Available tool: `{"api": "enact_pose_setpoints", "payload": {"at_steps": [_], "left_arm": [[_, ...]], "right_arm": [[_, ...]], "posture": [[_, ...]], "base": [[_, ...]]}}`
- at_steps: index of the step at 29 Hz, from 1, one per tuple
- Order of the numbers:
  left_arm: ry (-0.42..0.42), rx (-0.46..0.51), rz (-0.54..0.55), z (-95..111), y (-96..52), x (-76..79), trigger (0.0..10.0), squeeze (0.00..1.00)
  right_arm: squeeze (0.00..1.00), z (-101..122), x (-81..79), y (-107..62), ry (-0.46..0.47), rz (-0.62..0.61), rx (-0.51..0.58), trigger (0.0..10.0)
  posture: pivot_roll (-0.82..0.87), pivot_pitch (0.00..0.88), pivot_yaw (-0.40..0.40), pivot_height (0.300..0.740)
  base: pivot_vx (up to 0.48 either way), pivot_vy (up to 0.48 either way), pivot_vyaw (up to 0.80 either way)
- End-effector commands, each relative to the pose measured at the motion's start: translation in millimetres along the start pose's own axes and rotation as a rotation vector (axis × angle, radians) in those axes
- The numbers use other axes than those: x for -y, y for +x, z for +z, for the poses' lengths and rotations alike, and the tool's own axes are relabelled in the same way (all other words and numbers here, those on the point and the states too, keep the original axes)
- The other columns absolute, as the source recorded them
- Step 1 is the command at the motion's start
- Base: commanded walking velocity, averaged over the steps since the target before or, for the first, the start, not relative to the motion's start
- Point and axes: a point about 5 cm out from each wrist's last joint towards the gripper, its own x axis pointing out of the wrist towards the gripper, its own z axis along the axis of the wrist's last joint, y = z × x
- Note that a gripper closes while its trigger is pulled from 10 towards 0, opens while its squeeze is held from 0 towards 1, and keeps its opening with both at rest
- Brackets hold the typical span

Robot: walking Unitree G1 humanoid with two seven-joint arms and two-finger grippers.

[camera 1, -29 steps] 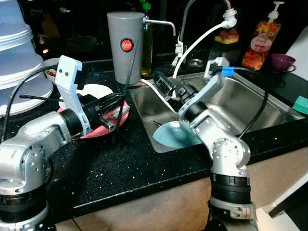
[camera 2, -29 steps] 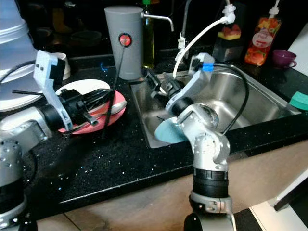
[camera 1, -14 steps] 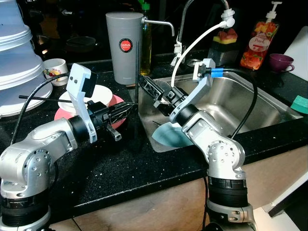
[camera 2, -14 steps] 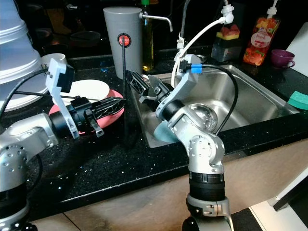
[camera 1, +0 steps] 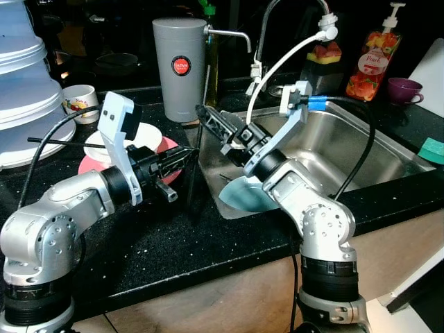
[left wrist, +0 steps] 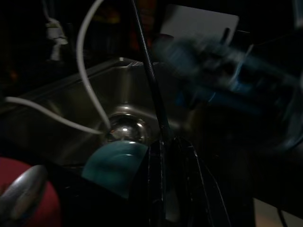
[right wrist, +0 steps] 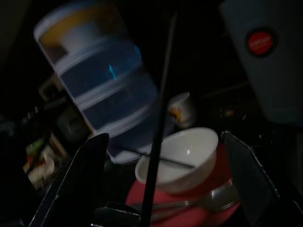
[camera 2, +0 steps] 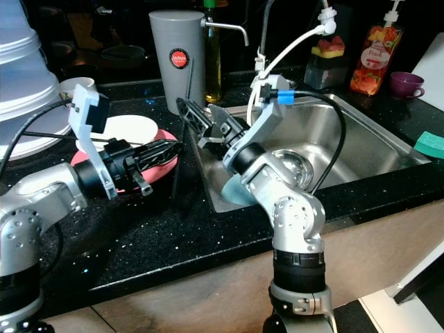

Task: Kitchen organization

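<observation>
Standing upright just left of the sink [camera 1: 361, 149], a thin black chopstick [camera 1: 199, 121] is pinched near its middle by the left gripper [camera 1: 182, 161]. The right gripper [camera 2: 196, 123], fingers spread apart, reaches over the sink's left rim with the chopstick between its fingers, untouched.

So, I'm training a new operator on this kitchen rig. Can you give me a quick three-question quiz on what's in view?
1. True or false: the left pincer is shut on the thin black stick.
2. What lies in the sink? A) teal plate B) purple cup C) grey canister
3. Fill in: the white bowl sits on the ___ plate.

Key: 1 true. 2 A. 3 pink; the pink plate also holds a spoon.
</observation>
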Motion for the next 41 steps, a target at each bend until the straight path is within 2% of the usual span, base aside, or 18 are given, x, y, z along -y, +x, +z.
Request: {"api": "enact_pose_setpoints", "payload": {"at_steps": [1, 9, 10, 12, 13, 15, 16, 41], "left_arm": [[-0.003, -0.02, -0.034, -3.4, 0.3, 3.3, 0.0, 0.0], [0.0, -0.03, -0.045, -5.0, 0.5, 5.6, 0.0, 0.0], [0.001, -0.03, -0.046, -4.8, 0.7, 5.8, 0.0, 0.0], [0.001, -0.03, -0.045, -4.7, 0.8, 5.7, 0.0, 0.0], [0.002, -0.031, -0.042, -4.7, 0.9, 5.4, 0.0, 0.0], [0.002, -0.031, -0.04, -4.7, 1.0, 5.2, 0.0, 0.0], [0.003, -0.032, -0.035, -5.1, 0.8, 4.4, 0.0, 0.0], [0.017, -0.052, -0.003, -6.6, 1.4, 0.9, 0.0, 0.0]], "right_arm": [[0.0, -2.1, -5.3, -0.1, -0.03, 0.022, -0.025, 10.0], [0.0, -2.8, -5.3, -0.7, -0.054, 0.017, -0.035, 10.0], [0.0, -2.9, -4.2, -0.7, -0.056, 0.011, -0.035, 9.6], [0.0, -2.9, -3.7, -0.7, -0.055, 0.009, -0.034, 9.6], [0.0, -2.6, -2.9, -0.5, -0.054, 0.005, -0.031, 3.3], [0.0, -2.4, -2.4, -0.4, -0.054, 0.002, -0.03, 3.3], [0.0, -2.2, -1.8, -0.4, -0.053, -0.001, -0.028, 0.0], [0.0, 0.9, 0.0, -0.2, -0.033, -0.009, -0.004, 0.0]], "posture": [[-0.03, 0.0, 0.022, 0.74], [-0.03, 0.0, 0.022, 0.74], [-0.03, 0.0, 0.022, 0.74], [-0.03, 0.0, 0.022, 0.74], [-0.03, 0.0, 0.022, 0.74], [-0.03, 0.0, 0.022, 0.74], [-0.03, 0.0, 0.019, 0.74], [-0.03, 0.0, 0.022, 0.74]], "base": [[0.0, 0.0, 0.0], [0.0, 0.0, 0.0], [0.0, 0.0, 0.0], [0.0, 0.0, 0.0], [0.0, 0.0, 0.0], [0.0, 0.0, 0.0], [0.0, 0.0, 0.0], [0.0, 0.0, 0.0]]}}
